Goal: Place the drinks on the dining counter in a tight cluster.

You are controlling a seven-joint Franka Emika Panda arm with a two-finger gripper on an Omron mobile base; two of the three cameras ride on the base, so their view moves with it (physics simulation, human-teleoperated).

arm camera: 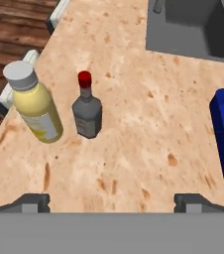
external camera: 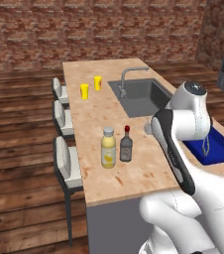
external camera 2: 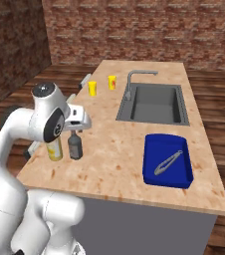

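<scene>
On the light-wood dining counter [external camera: 139, 173] the stout yellow bottle [external camera: 108, 148] with a pale cap and the dark grey-brown bottle [external camera: 126, 145] with a red cap stand upright, close side by side and a small gap apart. In the hand view the yellow bottle [arm camera: 34, 104] is at the left and the dark bottle [arm camera: 87, 111] just right of it. My gripper [arm camera: 113, 203] hovers above the counter near them, open, with nothing between its widely spread fingertips [arm camera: 32, 202]. My hand [external camera 2: 78, 119] hangs a little to the right of the dark bottle [external camera 2: 75, 145]. The slim blue bottle is out of view.
Two small yellow cups [external camera: 84, 91] [external camera: 98, 83] stand at the counter's far end, left of the steel sink [external camera: 141, 96] and faucet [external camera: 126, 79]. A blue tray [external camera 2: 149, 149] holding tongs [external camera 2: 168, 162] lies near the right edge. Pale stools [external camera: 64, 158] line the left side.
</scene>
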